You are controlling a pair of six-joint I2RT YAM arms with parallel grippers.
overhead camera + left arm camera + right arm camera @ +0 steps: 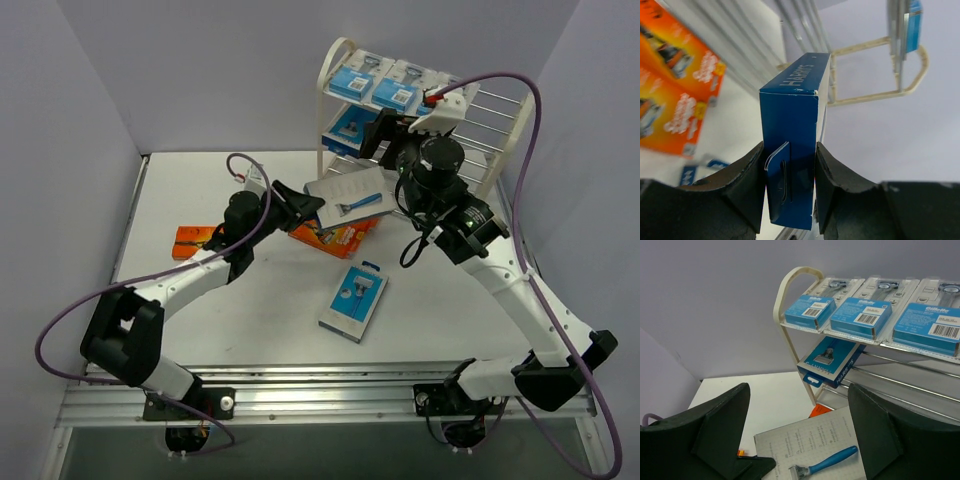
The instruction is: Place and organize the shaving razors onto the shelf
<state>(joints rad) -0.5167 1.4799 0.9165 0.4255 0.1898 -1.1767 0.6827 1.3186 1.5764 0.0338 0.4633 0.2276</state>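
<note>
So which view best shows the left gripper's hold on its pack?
Left wrist: the left gripper pinches the pack's blue edge between both fingers. Top shows the pack's printed face from afar; right wrist shows that face close up.

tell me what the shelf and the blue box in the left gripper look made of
The shelf: cream end frames look like coated metal or plastic, smooth, slightly glossy; tiers are thin silvery rods, likely metal. The blue box: printed cardboard, satin, judging by folded edges, a whitish worn corner and a cut hang tab.
</note>
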